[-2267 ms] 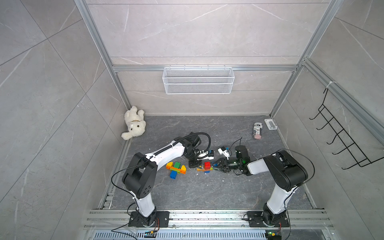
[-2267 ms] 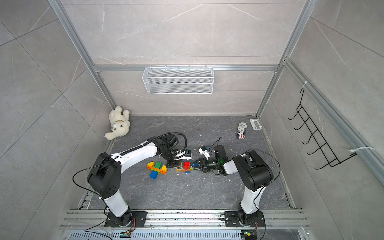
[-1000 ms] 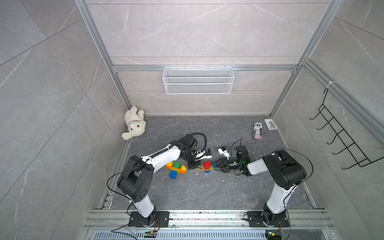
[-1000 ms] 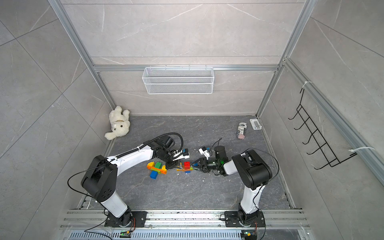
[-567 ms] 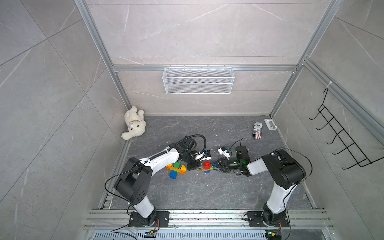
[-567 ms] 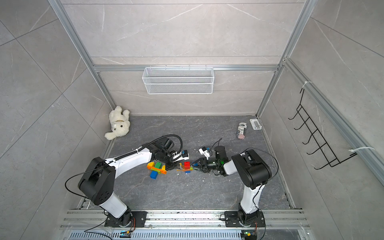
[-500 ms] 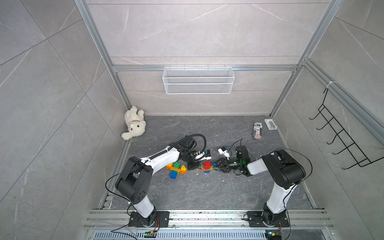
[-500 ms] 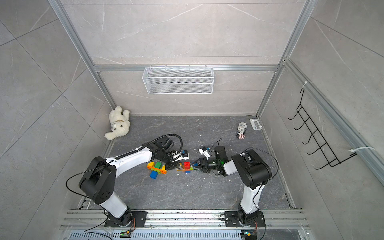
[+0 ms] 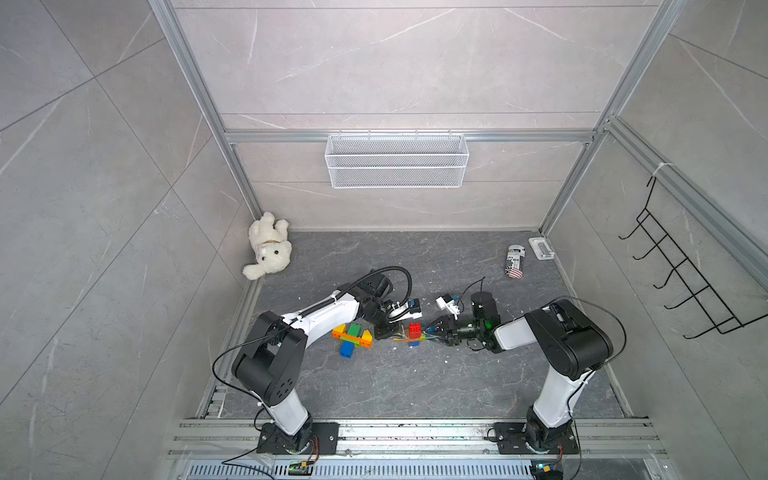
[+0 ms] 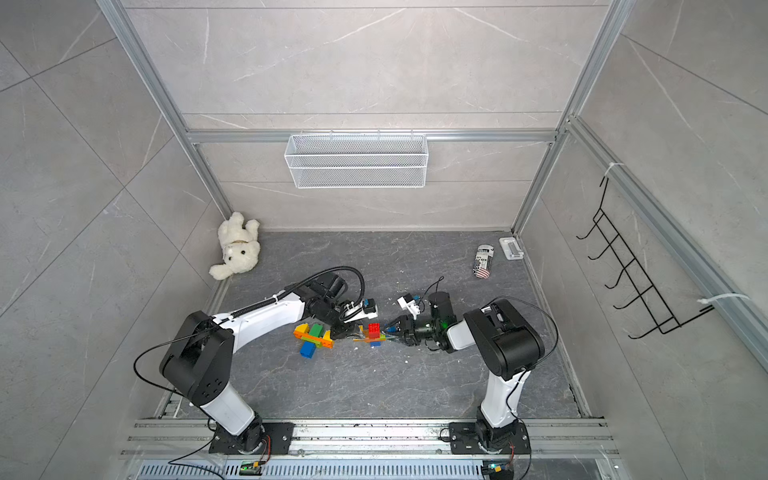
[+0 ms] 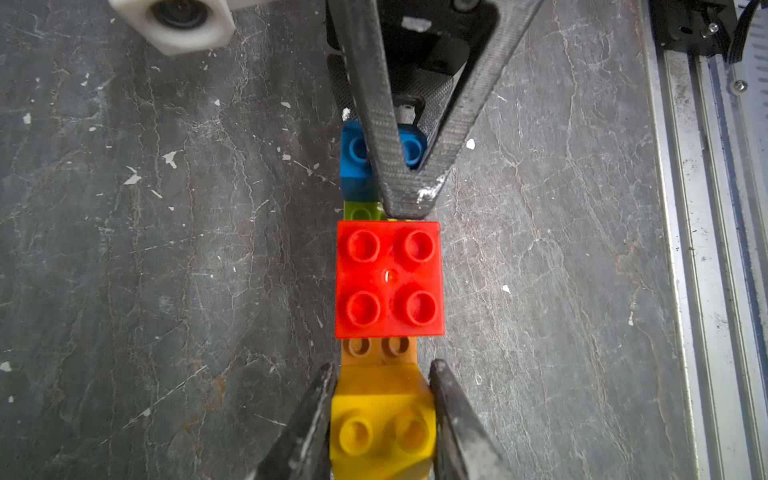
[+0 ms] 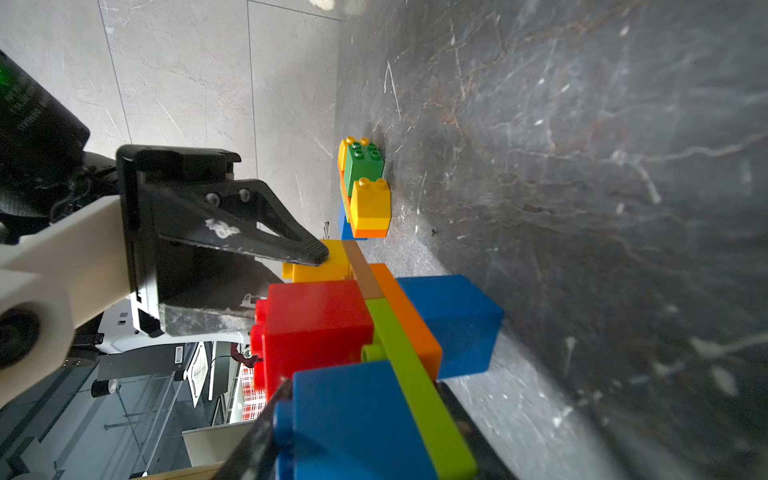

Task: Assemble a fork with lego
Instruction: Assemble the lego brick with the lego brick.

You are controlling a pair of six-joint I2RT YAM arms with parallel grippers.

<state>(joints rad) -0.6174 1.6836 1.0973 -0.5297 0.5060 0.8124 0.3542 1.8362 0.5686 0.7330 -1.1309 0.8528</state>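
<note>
A row of joined lego (image 9: 413, 334) (image 10: 372, 332) lies on the dark floor between both arms. It has a red brick (image 11: 388, 278) on top, thin lime (image 12: 409, 374), brown and orange plates, and a blue brick (image 12: 451, 320) beneath. My left gripper (image 11: 382, 370) (image 9: 392, 330) is shut on the yellow brick (image 11: 382, 428) at one end. My right gripper (image 12: 365, 390) (image 9: 434, 330) is shut on a blue brick (image 12: 353, 424) and the lime plate at the other end. A second lego cluster (image 9: 352, 337) (image 12: 365, 187) of green, yellow, orange and blue lies apart, to the left.
A white teddy bear (image 9: 268, 249) lies in the back left corner. A can (image 9: 514, 261) and a small white block (image 9: 541, 248) are at the back right. A wire basket (image 9: 397, 160) hangs on the back wall, a hook rack (image 9: 681, 282) on the right wall.
The left arm's elbow has shifted slightly. Both grippers keep their grip on the same ends of the brick row, which has not visibly moved.
</note>
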